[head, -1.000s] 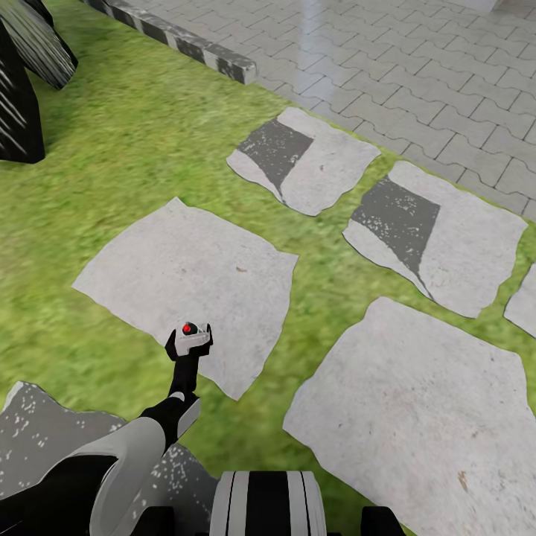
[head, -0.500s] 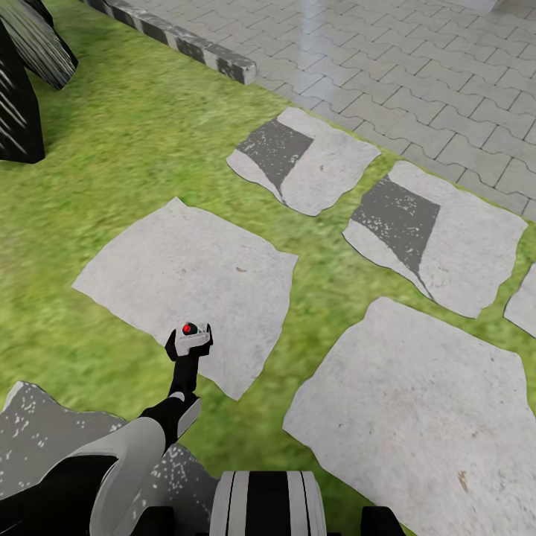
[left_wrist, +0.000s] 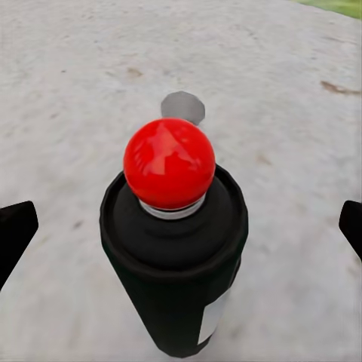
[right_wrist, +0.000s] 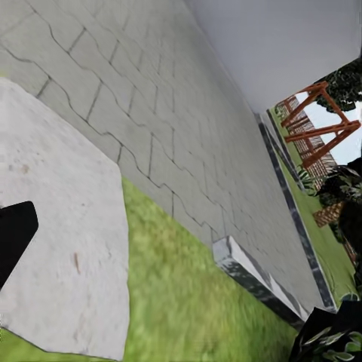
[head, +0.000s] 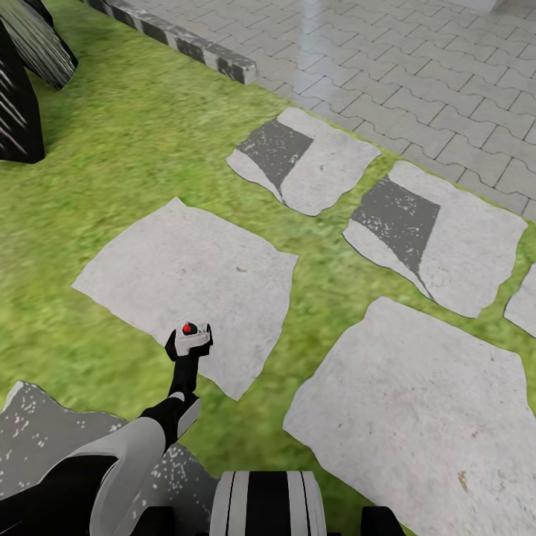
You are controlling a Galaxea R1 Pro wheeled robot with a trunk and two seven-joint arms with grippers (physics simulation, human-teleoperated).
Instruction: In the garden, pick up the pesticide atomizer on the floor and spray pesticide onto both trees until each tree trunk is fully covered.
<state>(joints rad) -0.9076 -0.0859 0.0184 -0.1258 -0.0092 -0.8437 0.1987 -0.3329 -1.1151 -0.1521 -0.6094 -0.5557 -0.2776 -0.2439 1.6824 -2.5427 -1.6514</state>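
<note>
Left gripper (head: 189, 344) grasping pesticide atomizer (left_wrist: 175, 240) over stone slab (head: 186, 275), grass (head: 134, 134) around.

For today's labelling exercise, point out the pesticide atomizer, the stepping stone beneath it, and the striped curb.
pesticide atomizer (left_wrist: 170, 162): left wrist view, on its red top button.
stepping stone (head: 186, 268): head view, on its bare middle.
striped curb (head: 190, 46): head view, on its upper face.

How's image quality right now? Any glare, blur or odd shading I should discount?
Head view: the paving carries a pale glossy streak, the grass is smeared, and two slabs bear dark speckled patches. Left wrist view: the atomizer is sharp, its red ball showing soft highlights. Right wrist view: the grass is soft and the distant playset looks coarse.
</note>
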